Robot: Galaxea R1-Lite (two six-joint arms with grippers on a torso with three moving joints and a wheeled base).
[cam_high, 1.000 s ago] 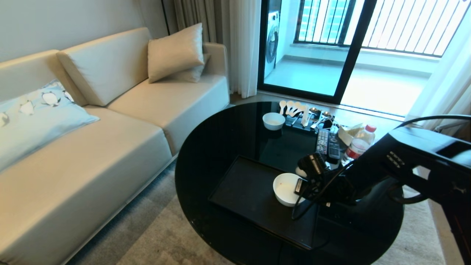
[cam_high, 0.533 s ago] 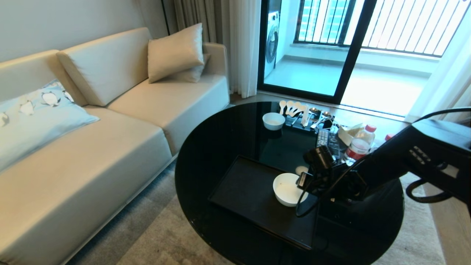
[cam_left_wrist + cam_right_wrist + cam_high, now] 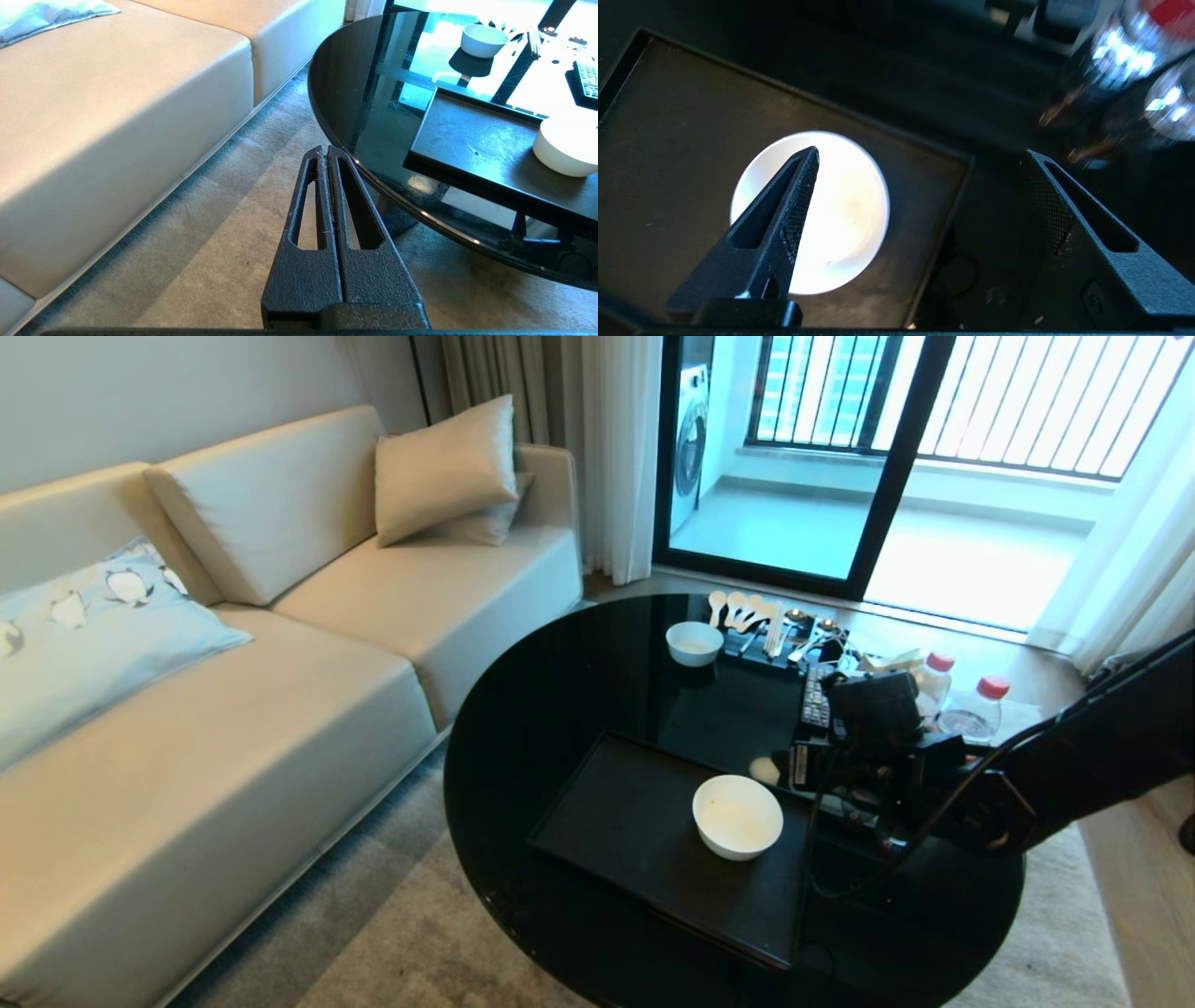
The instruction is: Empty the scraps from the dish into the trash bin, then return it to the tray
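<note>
Head view: a cream leather sofa [image 3: 261, 644] fills the left, and a round black glass table [image 3: 560, 709] stands to its right. On the table's near part lies the large matte black rectangular tray [image 3: 625, 821], and the small round white bowl [image 3: 737, 816] sits upright at the tray's right end, empty. The right gripper [image 3: 920, 158] hangs above and just right of the bowl, jaws wide apart, holding nothing. The left gripper [image 3: 326, 151] hangs over the carpet, jaws pressed together.
</note>
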